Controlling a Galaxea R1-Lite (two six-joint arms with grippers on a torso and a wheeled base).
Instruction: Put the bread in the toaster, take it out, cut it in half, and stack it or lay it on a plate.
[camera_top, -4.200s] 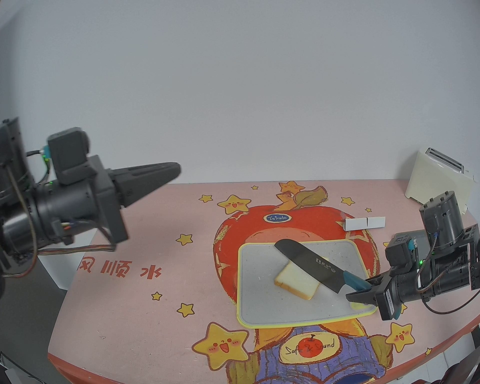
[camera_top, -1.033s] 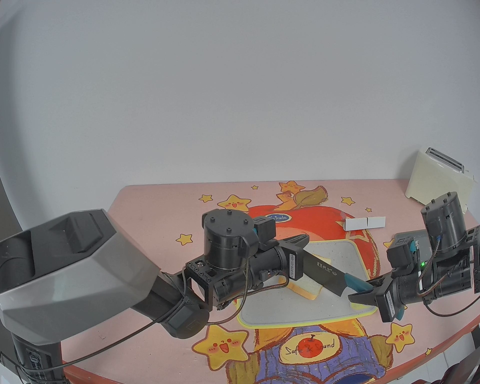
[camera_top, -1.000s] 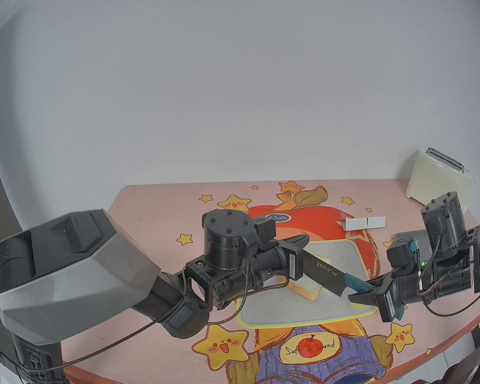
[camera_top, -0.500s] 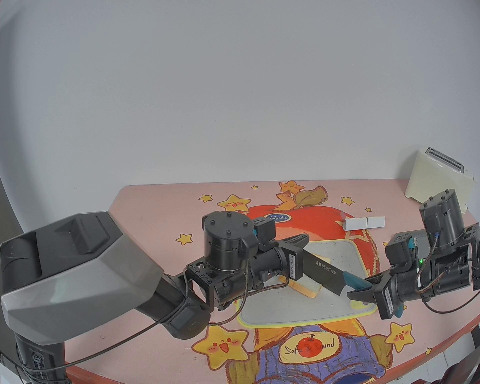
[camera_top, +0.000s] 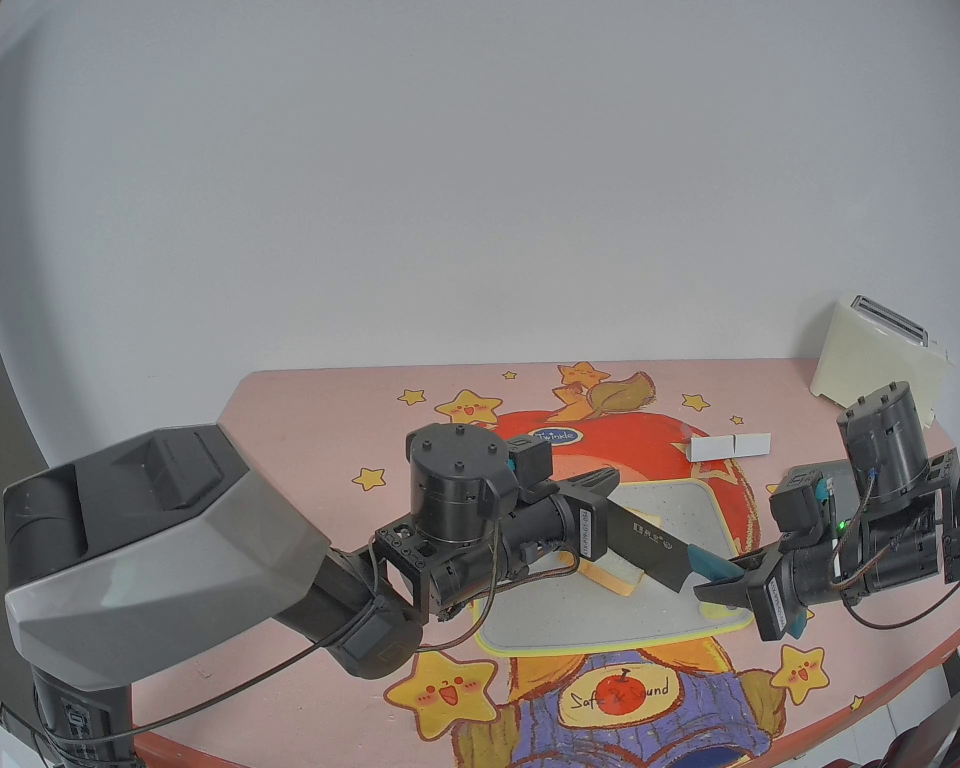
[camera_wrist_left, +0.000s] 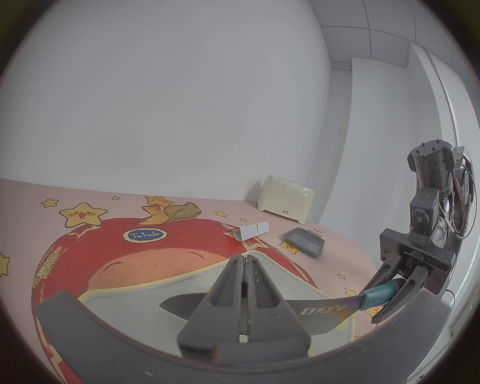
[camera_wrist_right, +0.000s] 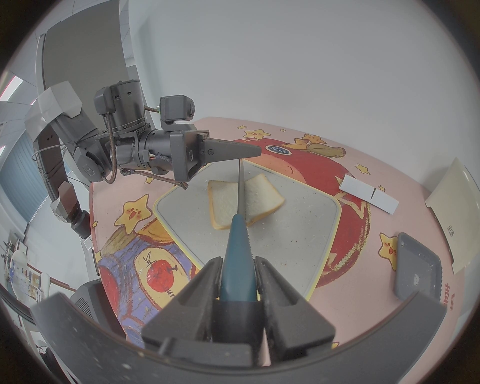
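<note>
Clearly the right claw (camera_top: 722, 590), at the board's (camera_top: 560, 612) four o'clock, clenches the knife (camera_top: 650, 545) across the bread (camera_top: 613, 579); the closed, empty left claw (camera_top: 603, 482) could knock its blade askew.

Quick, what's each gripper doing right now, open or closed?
Left gripper: shut, holding nothing.
Right gripper: shut on the knife handle.

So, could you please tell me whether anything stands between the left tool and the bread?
Yes. The knife, gripped by its handle in the right tool, has its blade across the bread on the cutting board. The shut left tool sits over that blade, so the blade is in between.
</note>
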